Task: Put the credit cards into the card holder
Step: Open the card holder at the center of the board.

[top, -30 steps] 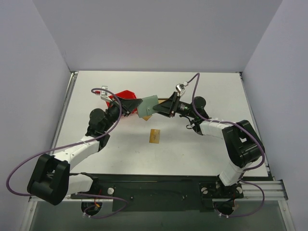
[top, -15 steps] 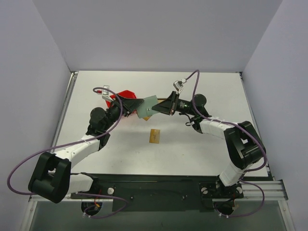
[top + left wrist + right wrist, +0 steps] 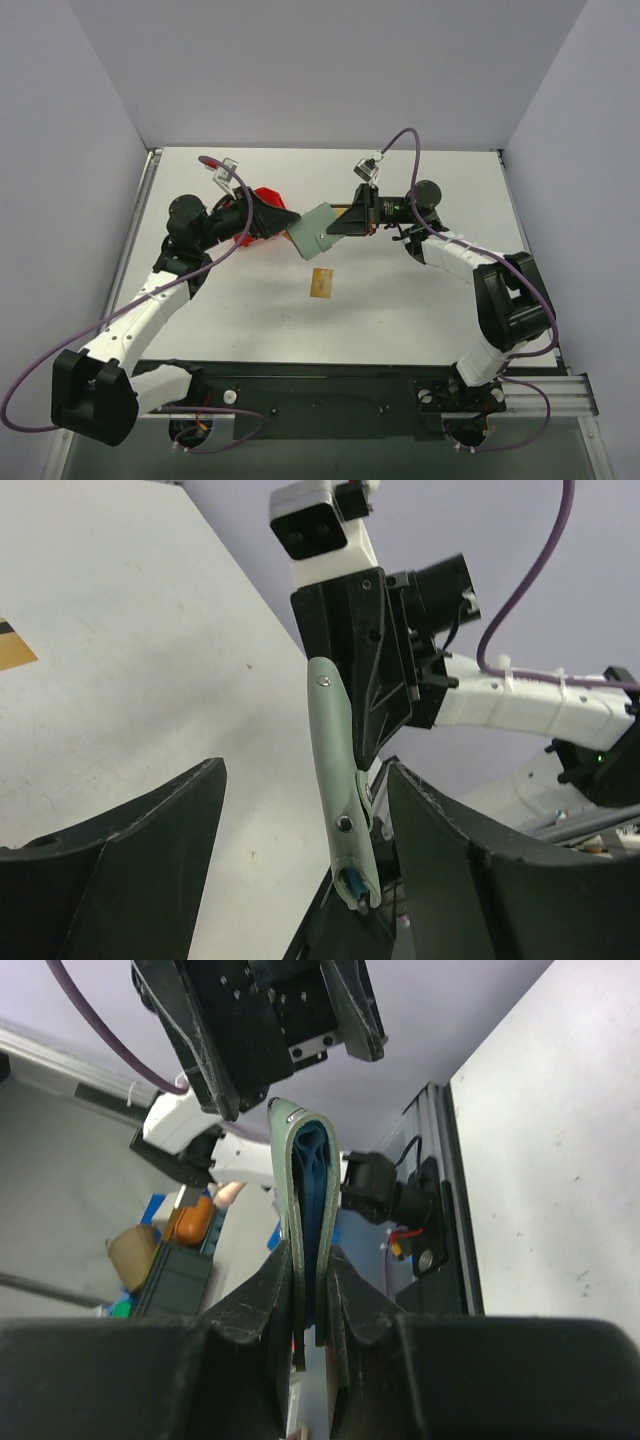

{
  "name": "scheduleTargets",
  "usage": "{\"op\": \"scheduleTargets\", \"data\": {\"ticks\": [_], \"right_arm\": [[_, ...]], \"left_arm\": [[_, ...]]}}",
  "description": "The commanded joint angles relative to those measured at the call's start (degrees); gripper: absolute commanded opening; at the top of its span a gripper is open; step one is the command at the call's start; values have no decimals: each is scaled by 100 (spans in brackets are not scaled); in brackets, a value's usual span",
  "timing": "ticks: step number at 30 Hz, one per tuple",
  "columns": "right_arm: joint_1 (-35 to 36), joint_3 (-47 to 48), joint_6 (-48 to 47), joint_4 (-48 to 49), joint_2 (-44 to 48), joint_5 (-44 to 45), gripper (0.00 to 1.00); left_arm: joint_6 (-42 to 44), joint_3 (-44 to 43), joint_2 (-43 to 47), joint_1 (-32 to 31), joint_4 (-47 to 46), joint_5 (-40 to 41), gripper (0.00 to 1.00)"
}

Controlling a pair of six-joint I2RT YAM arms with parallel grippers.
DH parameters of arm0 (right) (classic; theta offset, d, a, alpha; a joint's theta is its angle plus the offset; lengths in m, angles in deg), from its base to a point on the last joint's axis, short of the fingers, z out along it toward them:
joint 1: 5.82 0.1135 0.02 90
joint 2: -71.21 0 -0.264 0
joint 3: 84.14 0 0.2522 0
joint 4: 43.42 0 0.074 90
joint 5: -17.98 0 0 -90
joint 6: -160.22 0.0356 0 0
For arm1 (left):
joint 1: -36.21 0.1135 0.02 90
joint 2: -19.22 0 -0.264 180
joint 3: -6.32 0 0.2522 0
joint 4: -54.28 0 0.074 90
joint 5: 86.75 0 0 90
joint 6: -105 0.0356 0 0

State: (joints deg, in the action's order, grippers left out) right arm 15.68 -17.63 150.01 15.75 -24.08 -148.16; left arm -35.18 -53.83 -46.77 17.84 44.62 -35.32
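**Hazards.** The card holder (image 3: 316,231) is held in the air above the middle of the table (image 3: 430,300), between the two arms. The right gripper (image 3: 340,224) is clamped on one edge of it, jaws almost together with the folded wallet pinched between them. The left gripper (image 3: 287,221) stands wide apart, one finger on either side of the free end, and nothing is gripped by it.

- With only one edge held, the holder could be twisted or pulled out and dropped if the left jaws are closed off-centre.
- The fold is being pinched flat, so a card pushed in now would probably be bent or shed.
- The red bin (image 3: 265,194), just behind the left gripper, could be knocked by a swing of that arm.
- One credit card (image 3: 321,283) lies flat on the table below the holder; being thin, it may be pushed along rather than lifted.

**Condition.** The holder is grey-green outside, with a blue lining (image 3: 312,1175) showing at the fold and small snap studs (image 3: 343,823) on its face. The card is gold-tan. A tan sliver behind the right gripper may be another card; this could not be confirmed.
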Motion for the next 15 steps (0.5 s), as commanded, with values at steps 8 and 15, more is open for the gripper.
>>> {"op": "scheduleTargets", "data": {"ticks": [8,15], "right_arm": [[92,262,-16,2156,590,-982,0],[267,174,-1655,277,906,-1008,0]], "left_arm": [[1457,-757,52,0,2146,-1469,70],[1747,-1117,-106,-158,2640,-1654,68]]}}
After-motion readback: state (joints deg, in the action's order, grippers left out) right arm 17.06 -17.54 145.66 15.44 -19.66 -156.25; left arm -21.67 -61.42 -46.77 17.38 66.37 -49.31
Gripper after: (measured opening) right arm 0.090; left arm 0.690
